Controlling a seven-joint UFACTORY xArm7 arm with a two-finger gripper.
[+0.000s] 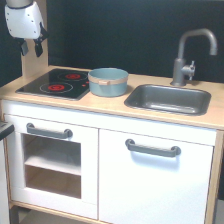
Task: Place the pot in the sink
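pot (108, 81) sits on counter (107, 106) between hob (55, 83) and sink (168, 98); end effector (30, 48) spread, empty, high above hob; risks: grip slipping off thin rim, clipping faucet (191, 52)

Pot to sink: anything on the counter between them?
No. In the exterior view, only bare wooden countertop separates the pot from the sink.

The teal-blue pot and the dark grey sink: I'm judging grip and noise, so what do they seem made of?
The round teal-blue pot looks like matte painted metal or plastic, showing only soft highlights. The rectangular dark grey sink looks like brushed metal, with a dull sheen along its rim.
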